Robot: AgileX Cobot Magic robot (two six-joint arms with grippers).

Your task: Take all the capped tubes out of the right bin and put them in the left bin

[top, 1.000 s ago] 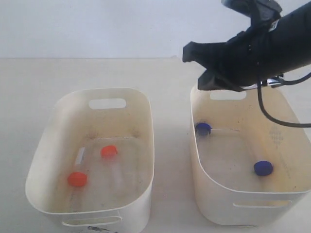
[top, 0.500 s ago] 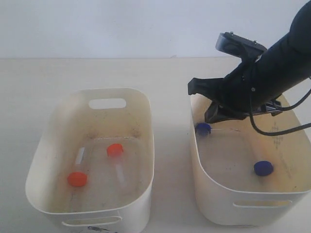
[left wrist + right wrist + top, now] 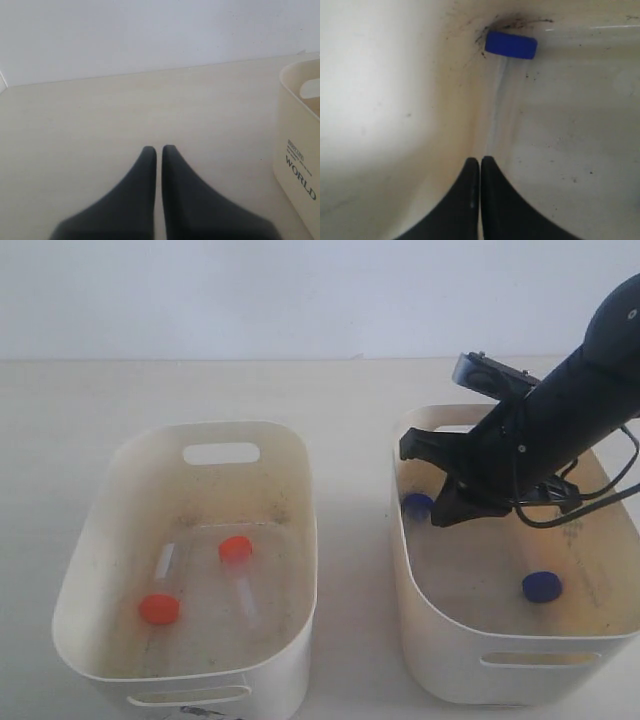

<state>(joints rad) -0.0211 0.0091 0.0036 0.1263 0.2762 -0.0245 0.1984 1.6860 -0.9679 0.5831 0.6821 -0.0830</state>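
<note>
Behind left bin (image 3: pixel 282 468): tabletop (image 3: pixel 200 390), apparently wall (image 3: pixel 250 300)

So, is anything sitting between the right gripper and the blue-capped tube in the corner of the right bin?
Nothing visible. The right gripper reaches into the right bin with its jaws shut, and only bare floor lies between it and the blue-capped tube along the wall. The other blue-capped tube lies off to the side.

The right gripper (image 3: pixel 440 520) has dropped from above the far rim of the right bin (image 3: pixel 520 638) down inside it, just beside the far-left blue-capped tube (image 3: pixel 416 506). In the left bin (image 3: pixel 300 540), the farther orange-capped tube (image 3: pixel 236 549) sits slightly further right.
</note>
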